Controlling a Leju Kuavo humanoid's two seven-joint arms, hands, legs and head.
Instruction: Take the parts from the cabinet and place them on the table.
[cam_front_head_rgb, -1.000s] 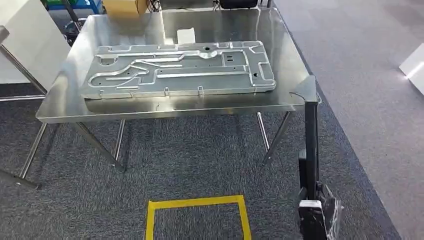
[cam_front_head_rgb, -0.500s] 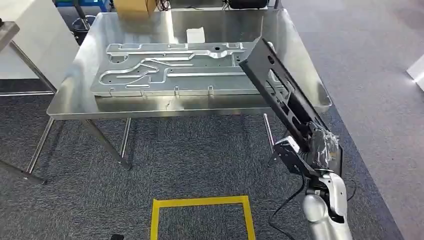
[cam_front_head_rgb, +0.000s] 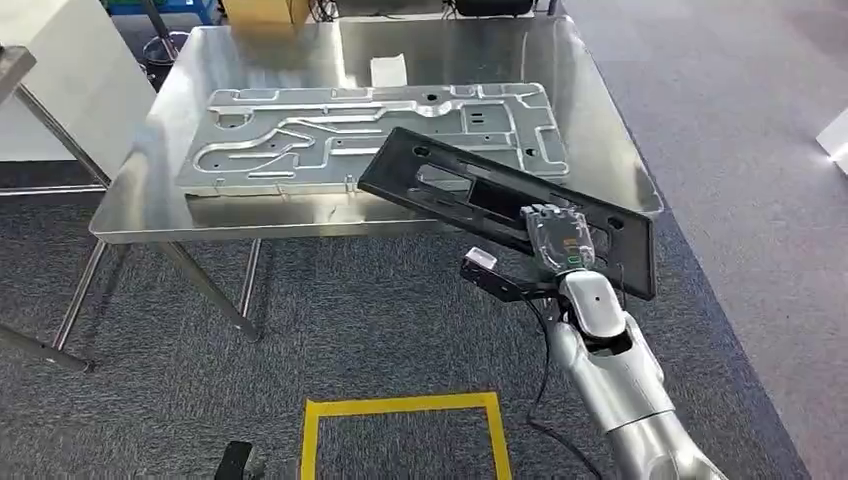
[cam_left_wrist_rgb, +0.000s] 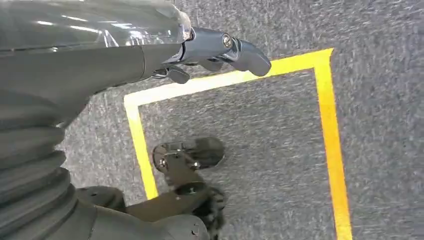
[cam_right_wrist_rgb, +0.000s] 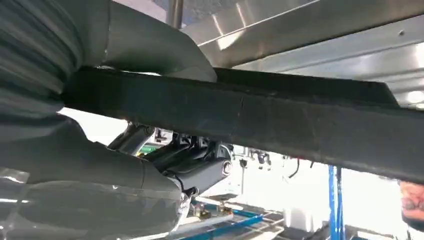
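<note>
Nearest, the left robot hand (cam_left_wrist_rgb: 220, 50) hangs over the carpet, fingers loosely apart, grasping nothing. The right robot hand (cam_front_head_rgb: 558, 238) grips the black part (cam_front_head_rgb: 480, 195), carried tilted over the tabletop (cam_front_head_rgb: 610, 150) near edge, partly above the silver plate (cam_front_head_rgb: 370, 135). This looks like the placing step: next, level it and lower it onto the table.

The large flat machined aluminium plate (cam_front_head_rgb: 370, 140) covers the middle of the shiny steel table (cam_front_head_rgb: 610, 150), leaving bare metal along the near edge, both sides and the far strip, where a small white block (cam_front_head_rgb: 389, 70) sits. The long black perforated panel (cam_front_head_rgb: 500, 205), gripped by the right hand (cam_front_head_rgb: 560, 240), hangs tilted over the near right corner, overlapping the plate's corner. The left hand (cam_left_wrist_rgb: 220, 47) hangs over grey carpet (cam_left_wrist_rgb: 250, 130) beside a yellow tape square (cam_left_wrist_rgb: 325, 125).
</note>
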